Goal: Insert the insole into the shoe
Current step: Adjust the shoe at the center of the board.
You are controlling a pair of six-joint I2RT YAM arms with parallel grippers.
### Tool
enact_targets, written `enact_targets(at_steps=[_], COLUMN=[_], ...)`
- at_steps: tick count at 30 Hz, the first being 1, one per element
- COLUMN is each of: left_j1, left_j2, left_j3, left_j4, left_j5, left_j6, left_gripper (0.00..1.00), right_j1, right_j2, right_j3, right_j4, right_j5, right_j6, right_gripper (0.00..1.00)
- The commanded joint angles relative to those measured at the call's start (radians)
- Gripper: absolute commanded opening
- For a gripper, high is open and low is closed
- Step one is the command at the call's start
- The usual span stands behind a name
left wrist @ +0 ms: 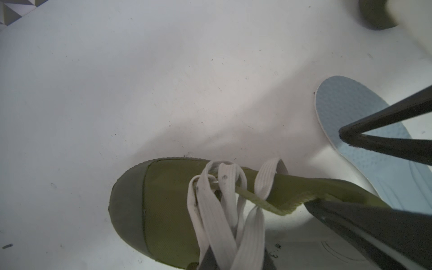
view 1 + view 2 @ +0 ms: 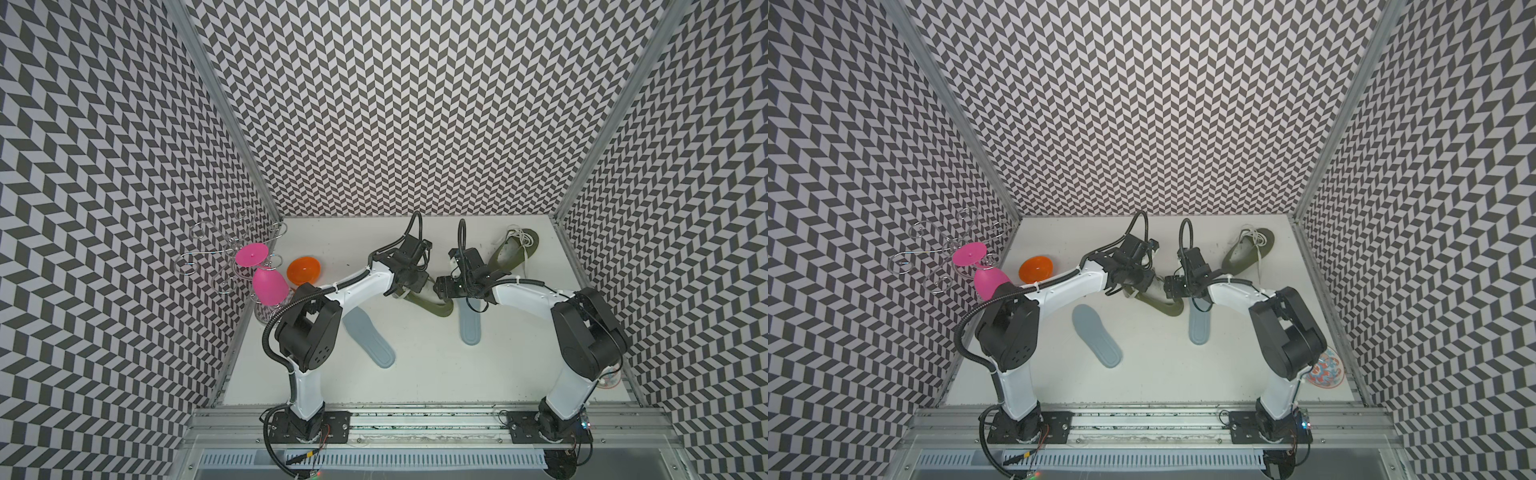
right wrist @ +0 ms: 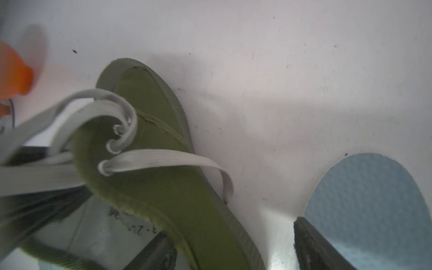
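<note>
An olive green shoe (image 2: 436, 307) (image 2: 1165, 305) with white laces lies mid-table between both grippers. My left gripper (image 2: 409, 286) (image 1: 236, 259) is shut on the shoe's laces (image 1: 219, 210), which run down between its fingers. My right gripper (image 2: 440, 286) (image 3: 229, 243) is open astride the shoe's side wall (image 3: 187, 210), one finger inside the shoe and one outside. A grey-blue insole (image 2: 469, 324) (image 3: 374, 198) (image 1: 339, 105) lies flat just beside the right gripper. Another insole (image 2: 368, 336) (image 2: 1096, 336) lies nearer the left arm.
A second olive shoe (image 2: 513, 255) with loose laces lies at the back right. An orange bowl (image 2: 304, 270) and a wire rack holding a pink glass (image 2: 266, 278) stand at the left wall. A patterned plate (image 2: 1327, 372) sits behind the right arm's base.
</note>
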Motion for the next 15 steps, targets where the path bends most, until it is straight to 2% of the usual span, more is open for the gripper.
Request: enact_targets(at_steps=[1, 6, 8, 9, 11, 15], left_j1=[0.018, 0.029, 0.03, 0.029, 0.03, 0.041], left_j2=[-0.023, -0.014, -0.011, -0.009, -0.004, -0.004], left_j3=[-0.001, -0.003, -0.006, -0.007, -0.007, -0.007], left_j4=[0.018, 0.026, 0.031, 0.033, 0.03, 0.014], left_j5=[-0.064, -0.039, -0.03, -0.029, -0.032, -0.059], left_j6=[-0.016, -0.014, -0.017, -0.019, -0.018, -0.016], left_gripper=[0.2, 0.19, 0.19, 0.19, 0.19, 0.19], right_j1=[0.007, 0.036, 0.06, 0.067, 0.072, 0.06], right_j2=[0.008, 0.015, 0.038, 0.049, 0.062, 0.04], right_j3=[0.012, 0.032, 0.053, 0.056, 0.047, -0.004], right_j4=[-0.028, -0.038, -0.052, -0.051, -0.043, -0.034], right_j5=[0.085, 0.087, 0.099, 0.101, 0.111, 0.155], right_j6=[-0.017, -0.028, -0.025, -0.022, -0.013, -0.007], right_gripper=[0.77, 0.79, 0.96, 1.0, 0.98, 0.87])
